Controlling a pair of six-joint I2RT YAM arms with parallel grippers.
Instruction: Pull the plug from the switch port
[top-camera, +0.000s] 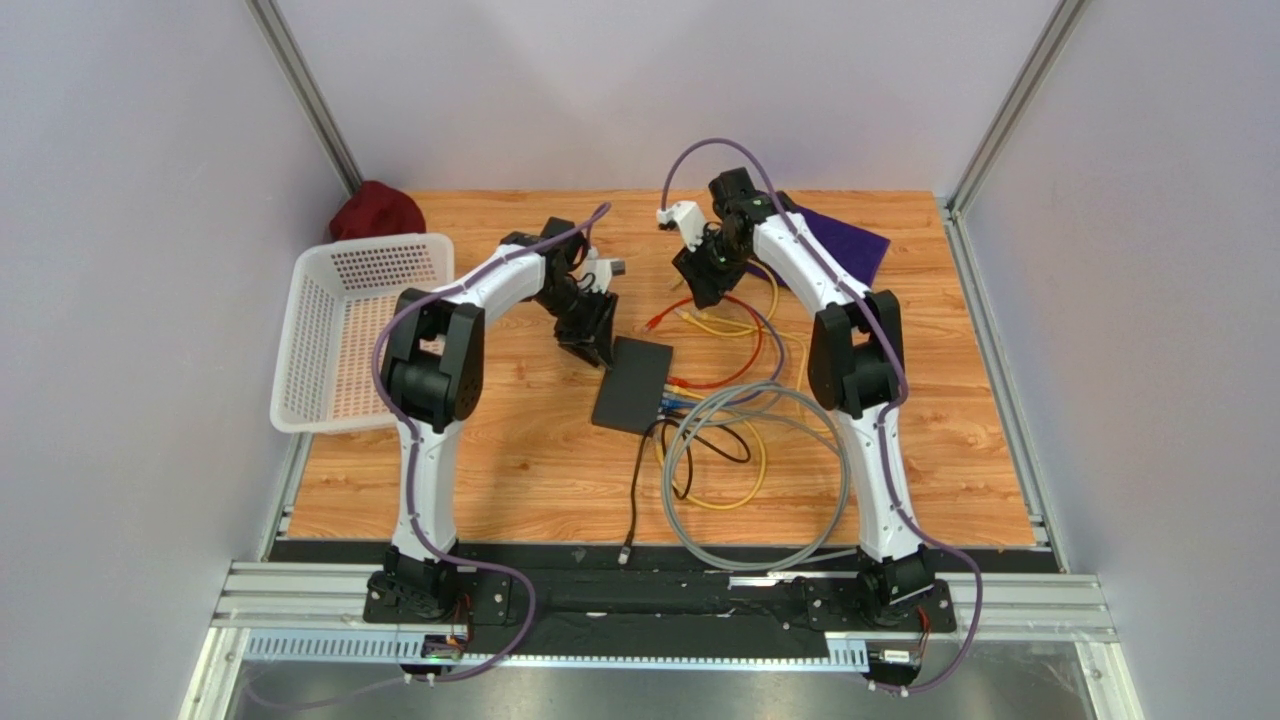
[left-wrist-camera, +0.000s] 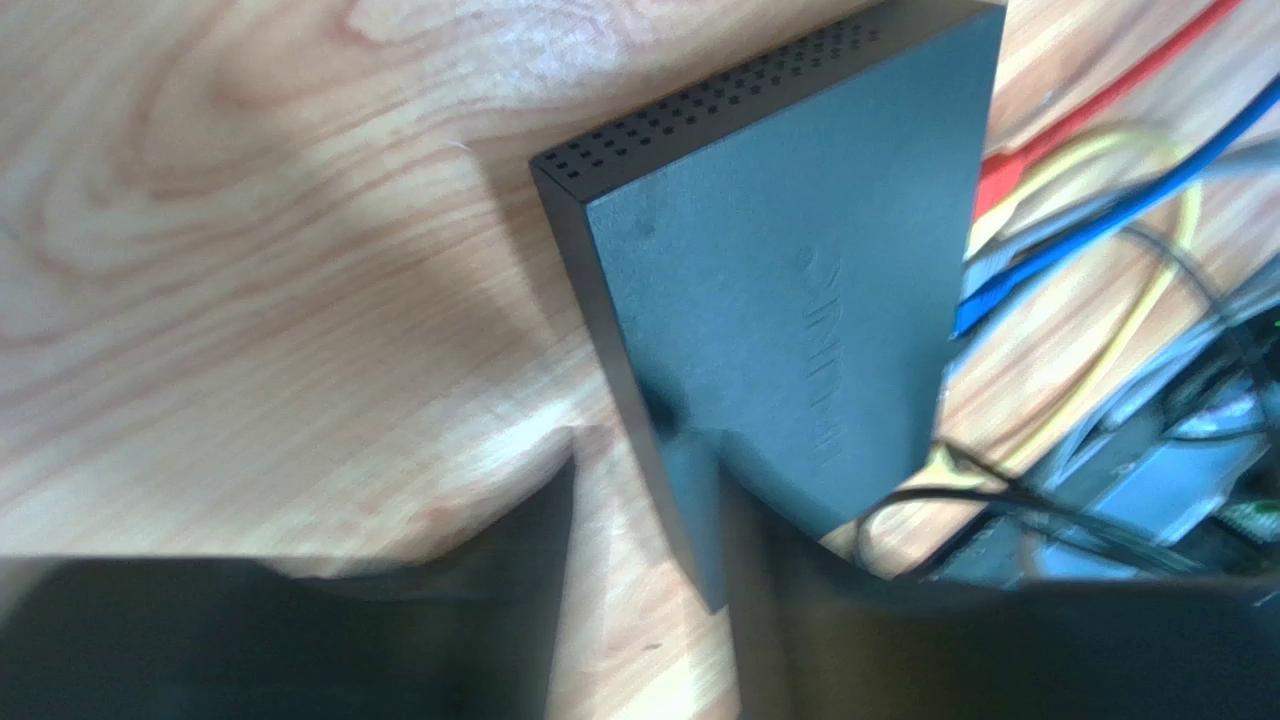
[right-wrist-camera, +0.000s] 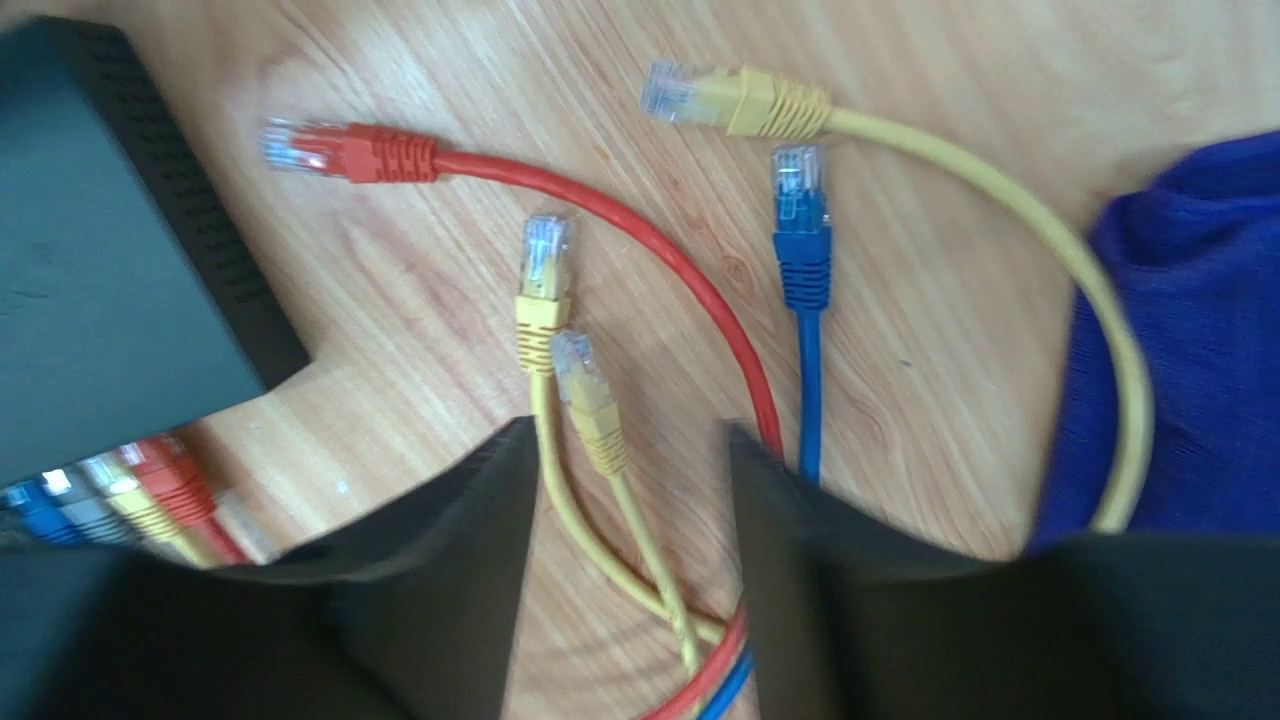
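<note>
The black switch lies flat in the middle of the wooden tabletop. The left fingers are right at its far left corner. In the left wrist view they are spread apart, and the thin side edge of the switch runs down into the gap between them. One finger is over the bare wood just beside the box, with a strip of wood showing between it and the edge. The other finger is over the dark top of the box, but I cannot tell if it touches. The right fingers are spread apart too and hold nothing. They hang over loose cable ends beyond the switch: a red one, a blue one and some yellow ones. The switch sits off to the left of these fingers, well apart from them. On its right side, a row of plugs in blue, grey, yellow and red sits in the ports. A purple cloth lies on the right. A white basket stands at the left edge of the tabletop.
</note>
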